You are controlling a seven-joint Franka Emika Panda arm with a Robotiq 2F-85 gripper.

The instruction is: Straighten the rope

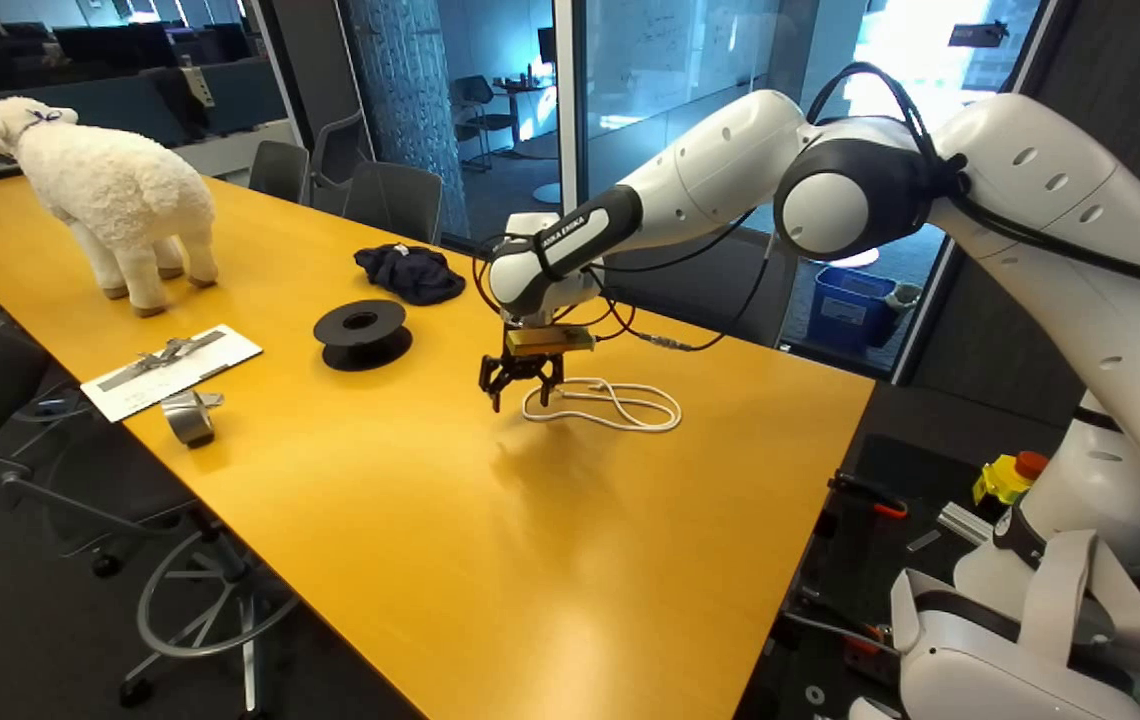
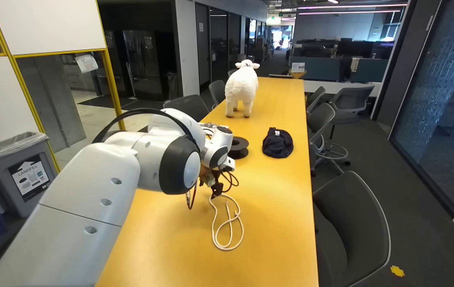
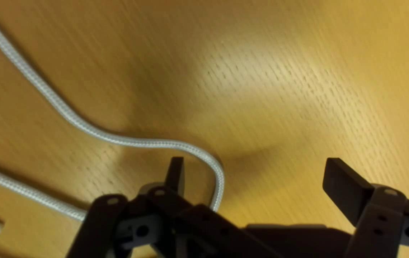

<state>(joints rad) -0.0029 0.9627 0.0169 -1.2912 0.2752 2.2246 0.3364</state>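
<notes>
- Wrist view: The gripper hangs above a wooden table, its black fingers spread with a wide gap between the tips. Seen from above, a bend of braided white rope curves into that gap, close to one tip; whether the two touch cannot be told.
- In both exterior views, the rope lies on the table in loose loops, crossing over itself and apart from a black spool.
- In an exterior view, the gripper points down at the loops' end nearest the spool, carried by a white robot arm whose base stands on the far side of the rope from the spool.
- A crumpled dark cloth bearing a white label lies near the spool.
- On the spool's opposite side, a white board carries a metal item, with a roll of silver tape near the board.
- Past the spool, as seen from the rope, a fluffy white toy sheep stands upright on the table.
- In an exterior view, dark chairs line the table on both sides of the spool.
</notes>
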